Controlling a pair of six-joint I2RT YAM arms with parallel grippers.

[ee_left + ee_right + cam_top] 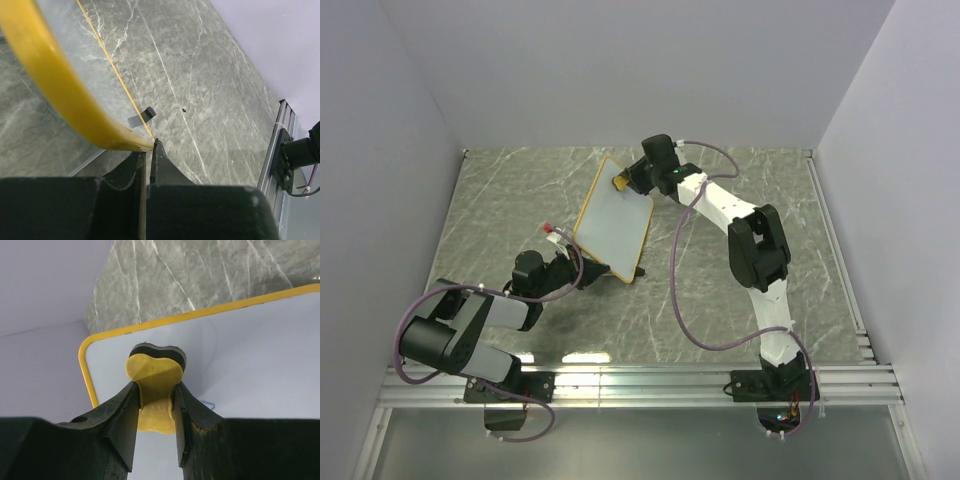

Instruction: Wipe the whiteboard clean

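The left fingers (pixel 155 161) are clamped shut on the near corner of the whiteboard (pixel 613 222), which is held tilted over the bench (pixel 500 200). The right fingers (pixel 630 180) are closed on a yellow bone-shaped eraser (pixel 154 369) pressed to the board's far corner. Should wiping pressure be applied far from that narrow corner grip, the board may be levered loose. A faint blue mark (pixel 207 403) may also be missed. The bench is grey-green marbled and is enclosed by plain pale walls (pixel 620 70).

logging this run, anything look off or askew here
The whiteboard isn't lying flat: the left gripper pinches its corner, holding it tilted off the table. The right gripper holds a yellow eraser against it, beside a small blue mark.
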